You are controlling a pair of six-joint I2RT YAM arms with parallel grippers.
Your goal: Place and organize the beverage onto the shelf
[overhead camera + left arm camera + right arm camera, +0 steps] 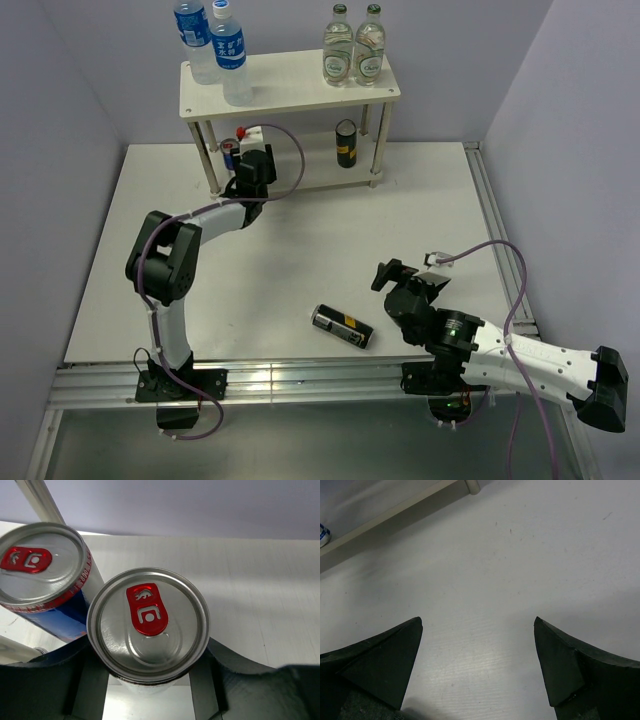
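We see the left fingers closed on a slim blue-and-silver can at the left end of the lower board of the shelf.

Just beside it stands the second slim can, and an upright dark can stands further right on the same board. On the top board are two water bottles at the left and two green-capped bottles at the right. Well in front of the shelf another dark can lies on the bench, near the right fingers, which are spread apart with nothing between them.

The right pincer hangs with its dark fingers spread wide above the white surface. The shelf edge lies toward eleven o'clock.
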